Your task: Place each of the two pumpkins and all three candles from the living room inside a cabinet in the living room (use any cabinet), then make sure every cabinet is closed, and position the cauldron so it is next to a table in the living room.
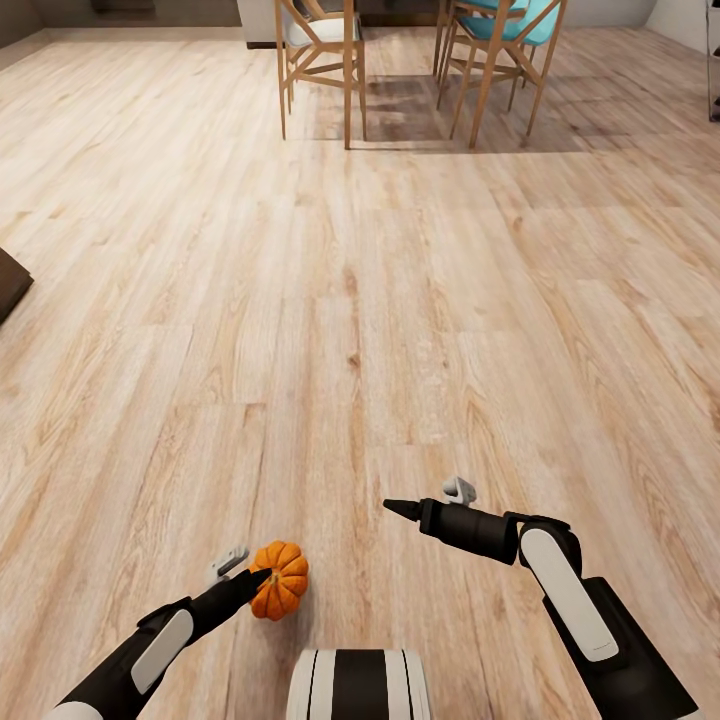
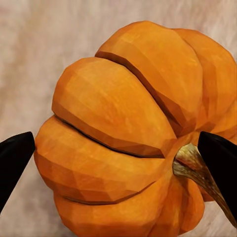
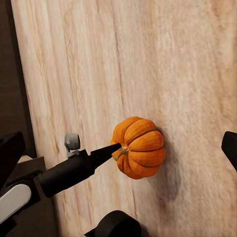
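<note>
A small ribbed orange pumpkin (image 1: pixel 285 585) with a brownish stem (image 2: pixel 195 168) hangs low over the wood floor, just in front of my base. My left gripper (image 1: pixel 272 578) is shut on it, with a black fingertip (image 2: pixel 15 158) pressed against each side. The right wrist view takes in the same pumpkin (image 3: pixel 140 148) with the left arm's finger (image 3: pixel 106 152) at its stem. Level with it and to its right, my right gripper (image 1: pixel 400 507) points left. It stands open and holds nothing, and its fingertips (image 3: pixel 230 144) sit wide apart.
Pale plank floor (image 1: pixel 380 300) stretches ahead. Wooden chairs, one with a white seat (image 1: pixel 320 60) and one with a teal seat (image 1: pixel 500 50), stand at the far end. A dark brown furniture corner (image 1: pixel 10 285) juts in at the left edge. My base (image 1: pixel 360 685) is directly below.
</note>
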